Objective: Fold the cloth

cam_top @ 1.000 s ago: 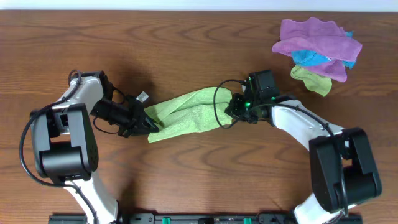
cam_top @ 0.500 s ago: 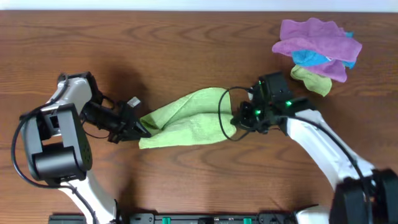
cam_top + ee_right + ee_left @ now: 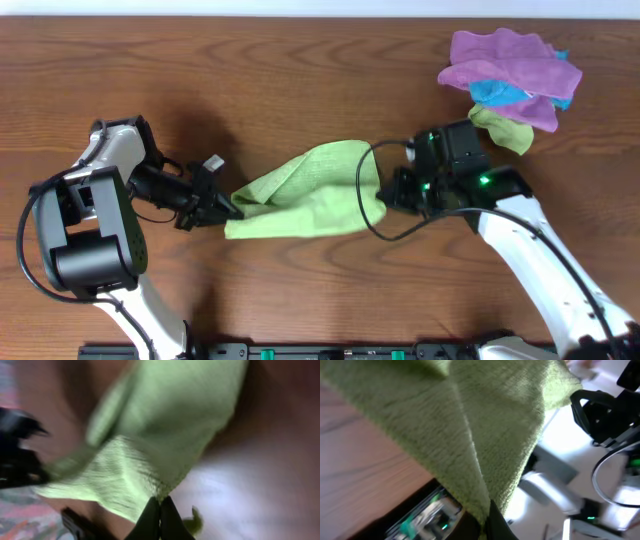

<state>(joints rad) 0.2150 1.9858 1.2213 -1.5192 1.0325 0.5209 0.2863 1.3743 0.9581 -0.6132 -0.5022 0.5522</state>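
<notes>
The lime-green cloth (image 3: 300,190) spans the middle of the desk (image 3: 300,80), long axis left to right. The left claw (image 3: 228,208) pinches its left end, the right claw (image 3: 390,190) its right end, both closed tight.

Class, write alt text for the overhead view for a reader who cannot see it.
A bright lime-green microfibre cloth is held between the left gripper and right gripper, each shut on one end, over a brown wooden table. Purple, blue and olive cloths lie piled far right.
</notes>
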